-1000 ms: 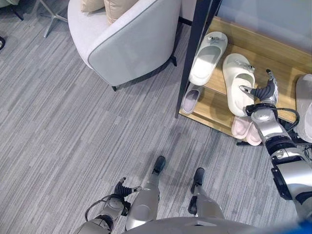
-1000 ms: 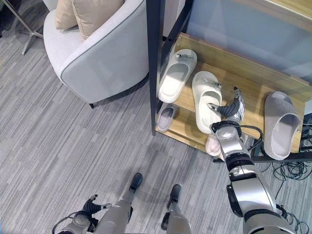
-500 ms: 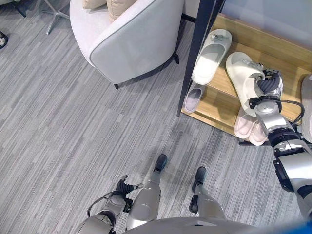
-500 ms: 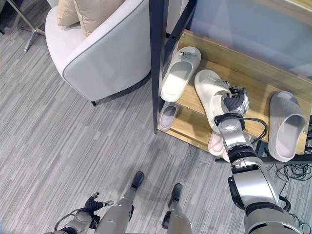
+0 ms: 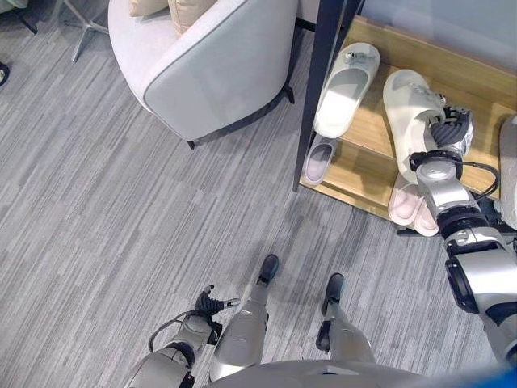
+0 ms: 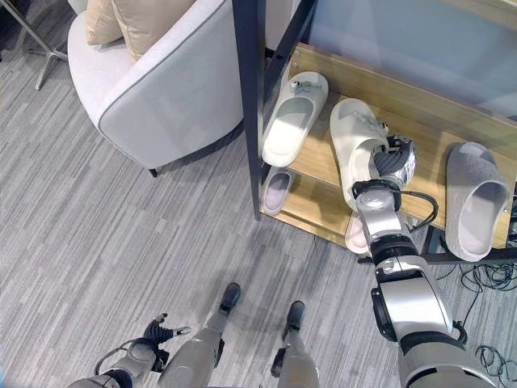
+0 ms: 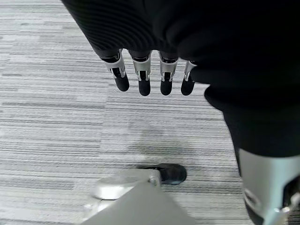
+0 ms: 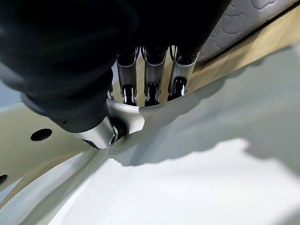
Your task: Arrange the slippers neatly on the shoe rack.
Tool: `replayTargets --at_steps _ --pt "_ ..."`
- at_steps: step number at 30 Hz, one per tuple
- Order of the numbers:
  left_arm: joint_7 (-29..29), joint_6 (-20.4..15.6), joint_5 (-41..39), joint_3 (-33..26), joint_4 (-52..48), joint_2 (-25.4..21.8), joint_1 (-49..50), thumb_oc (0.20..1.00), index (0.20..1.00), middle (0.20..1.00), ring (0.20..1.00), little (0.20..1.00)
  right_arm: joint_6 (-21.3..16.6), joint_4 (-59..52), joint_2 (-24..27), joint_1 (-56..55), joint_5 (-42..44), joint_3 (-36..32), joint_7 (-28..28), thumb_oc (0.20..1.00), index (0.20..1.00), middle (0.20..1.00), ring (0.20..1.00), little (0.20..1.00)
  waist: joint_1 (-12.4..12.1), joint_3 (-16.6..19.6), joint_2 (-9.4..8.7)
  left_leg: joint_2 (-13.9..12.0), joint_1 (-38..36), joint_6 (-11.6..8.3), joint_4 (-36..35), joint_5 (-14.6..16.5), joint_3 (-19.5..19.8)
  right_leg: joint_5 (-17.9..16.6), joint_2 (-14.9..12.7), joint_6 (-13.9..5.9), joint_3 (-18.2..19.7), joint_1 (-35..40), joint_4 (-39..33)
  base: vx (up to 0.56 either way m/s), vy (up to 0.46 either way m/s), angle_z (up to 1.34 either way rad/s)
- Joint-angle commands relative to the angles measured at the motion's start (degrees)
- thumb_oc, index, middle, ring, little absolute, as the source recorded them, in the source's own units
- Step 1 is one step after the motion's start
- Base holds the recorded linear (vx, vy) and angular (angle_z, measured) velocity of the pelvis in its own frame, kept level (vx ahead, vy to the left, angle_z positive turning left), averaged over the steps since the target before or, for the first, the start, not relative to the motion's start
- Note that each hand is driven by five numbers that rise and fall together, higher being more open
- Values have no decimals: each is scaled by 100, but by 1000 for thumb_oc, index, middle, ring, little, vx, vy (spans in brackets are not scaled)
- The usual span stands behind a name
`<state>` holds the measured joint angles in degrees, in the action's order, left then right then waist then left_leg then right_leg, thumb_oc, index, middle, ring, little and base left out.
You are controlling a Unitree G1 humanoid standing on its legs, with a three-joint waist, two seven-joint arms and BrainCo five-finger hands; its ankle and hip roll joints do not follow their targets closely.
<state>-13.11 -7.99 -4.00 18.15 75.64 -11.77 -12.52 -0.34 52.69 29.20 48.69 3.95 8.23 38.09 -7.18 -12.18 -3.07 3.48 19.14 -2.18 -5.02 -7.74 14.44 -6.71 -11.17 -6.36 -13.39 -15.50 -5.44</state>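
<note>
1. Right robot hand (image 6: 391, 158) is clamped on the side rim of the cream foam slipper (image 6: 353, 142), thumb inside and fingers (image 8: 151, 89) outside, on the upper wooden shelf of the shoe rack (image 6: 420, 121).
2. Its matching cream slipper (image 6: 292, 117) lies just beside, angled differently.
3. Best move: swing the held slipper parallel to its mate, toes level, keeping the sole flat and clear of the grey felt slipper (image 6: 477, 198).
4. Left robot hand (image 7: 150, 75) hangs released over the floor.
5. No readable print; only embossed bear shapes.

R robot hand (image 8: 101, 124) pinching cream slipper (image 8: 197, 154) edge btwn thumb & fingers (image 8: 151, 91); wood shelf (image 8: 262, 44) behind.
</note>
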Motion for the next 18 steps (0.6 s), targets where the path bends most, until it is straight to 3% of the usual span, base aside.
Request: replayTargets --at_steps 1,17,18 --pt "-146 68 -199 143 518 27 -121 1000 1000 1000 1000 1000 -128 -71 76 432 252 -39 323 200 200 200 200 200 57 112 -118 -14 74 -91 2 497 -352 31 -464 -451 60 342 46 24 52 2" --pt "-292 237 -258 200 570 23 -360 1000 1000 1000 1000 1000 0 566 -466 1333 1111 74 553 200 200 200 200 200 94 223 -202 67 27 -28 2 556 -455 -54 -560 -457 115 335 98 6 36 -1" --pt "-289 245 -257 213 572 29 -366 1000 1000 1000 1000 1000 -33 588 -503 1352 1211 50 555 1000 1000 1000 1000 1000 97 229 -194 75 37 -27 2 553 -448 -53 -562 -458 113 331 100 0 0 0"
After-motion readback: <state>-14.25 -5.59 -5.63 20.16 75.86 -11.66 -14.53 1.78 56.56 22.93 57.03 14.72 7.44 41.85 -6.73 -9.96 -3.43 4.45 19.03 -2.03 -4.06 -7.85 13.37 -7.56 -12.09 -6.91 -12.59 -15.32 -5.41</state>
